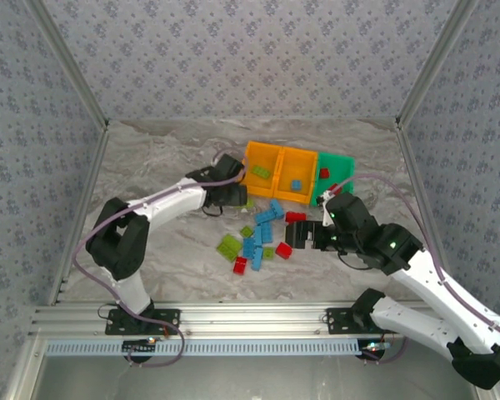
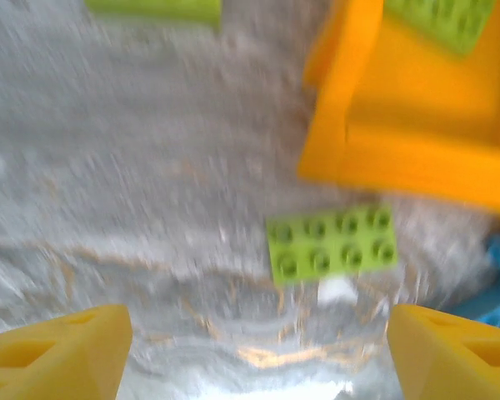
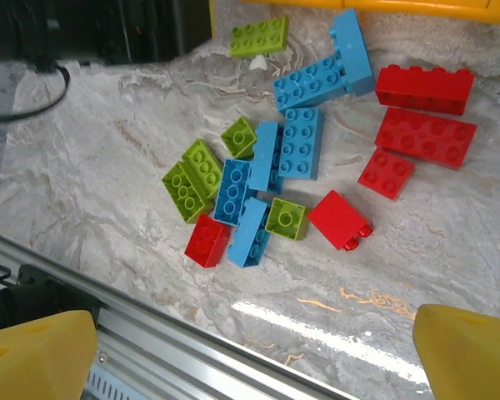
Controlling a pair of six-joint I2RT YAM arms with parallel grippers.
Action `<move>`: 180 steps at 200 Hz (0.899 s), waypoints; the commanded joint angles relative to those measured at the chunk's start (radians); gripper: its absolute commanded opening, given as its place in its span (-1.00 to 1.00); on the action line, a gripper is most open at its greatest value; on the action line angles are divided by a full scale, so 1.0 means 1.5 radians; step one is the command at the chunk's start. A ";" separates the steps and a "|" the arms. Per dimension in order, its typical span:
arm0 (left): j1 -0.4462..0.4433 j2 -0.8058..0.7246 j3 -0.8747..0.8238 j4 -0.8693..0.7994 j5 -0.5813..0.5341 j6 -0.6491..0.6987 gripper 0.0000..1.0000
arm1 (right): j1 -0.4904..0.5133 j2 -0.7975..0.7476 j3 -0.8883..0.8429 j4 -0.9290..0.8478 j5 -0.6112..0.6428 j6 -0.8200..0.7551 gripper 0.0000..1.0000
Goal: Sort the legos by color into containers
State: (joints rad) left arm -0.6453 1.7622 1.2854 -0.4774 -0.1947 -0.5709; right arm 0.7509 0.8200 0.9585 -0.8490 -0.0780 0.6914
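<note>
Loose legos lie on the marble table in front of the bins: lime green (image 1: 229, 245), blue (image 1: 267, 213) and red (image 1: 296, 217). Three containers stand in a row. The left orange bin (image 1: 277, 157) holds a green brick (image 1: 261, 172), the middle orange bin (image 1: 307, 162) a blue one (image 1: 296, 184), and the green bin (image 1: 340, 163) a red one (image 1: 324, 173). My left gripper (image 2: 257, 354) is open and empty over bare table, just short of a flat green brick (image 2: 332, 244) beside the orange bin (image 2: 375, 142). My right gripper (image 3: 254, 358) is open and empty, hovering near the pile (image 3: 267, 179).
The metal rail (image 1: 250, 321) runs along the near table edge, well short of my right gripper (image 1: 304, 236). Patterned walls enclose the back and sides. Bare marble stretches left of the pile and behind the bins. The left wrist view is motion-blurred.
</note>
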 commanded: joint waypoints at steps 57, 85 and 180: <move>0.145 0.184 0.256 -0.059 0.081 0.077 0.62 | 0.008 -0.054 0.011 -0.050 0.054 0.050 1.00; 0.172 0.264 0.350 -0.115 0.107 0.111 0.80 | 0.009 -0.056 0.010 -0.049 0.054 0.057 1.00; 0.176 0.386 0.461 -0.164 0.174 0.229 0.94 | 0.013 -0.054 0.010 -0.069 0.068 0.063 1.00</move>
State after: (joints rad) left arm -0.3836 2.2951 1.8965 -0.6479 0.0490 -0.2756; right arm 0.7620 0.7460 0.9592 -0.9134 -0.0067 0.7685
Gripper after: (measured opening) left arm 0.991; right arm 0.999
